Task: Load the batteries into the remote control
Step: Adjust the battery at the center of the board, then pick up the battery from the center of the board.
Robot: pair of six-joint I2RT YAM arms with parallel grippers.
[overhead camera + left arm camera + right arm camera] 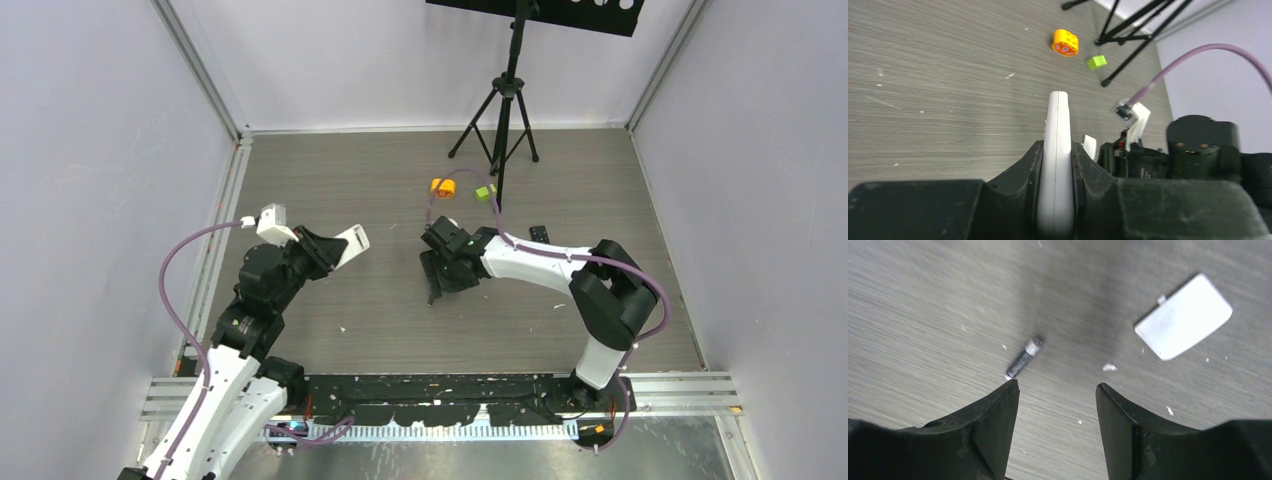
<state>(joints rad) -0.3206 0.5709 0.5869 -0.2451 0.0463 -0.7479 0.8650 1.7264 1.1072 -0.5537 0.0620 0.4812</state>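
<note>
The white remote control (1058,135) stands edge-on between the jaws of my left gripper (1057,146), which is shut on it; from above, the remote (351,245) sticks out to the right of the left gripper (328,250), above the table. One dark grey battery (1023,359) lies on the table just beyond the left fingertip of my right gripper (1055,385), which hangs open and empty low over the wood. From above, the right gripper (436,280) points down at mid-table. No other batteries show.
A flat white cover (1184,316) lies on the table to the upper right of the right gripper. An orange round block (443,187) and a lime green block (484,192) sit by the black tripod (505,110) at the back. A small dark piece (539,233) lies beside the right arm.
</note>
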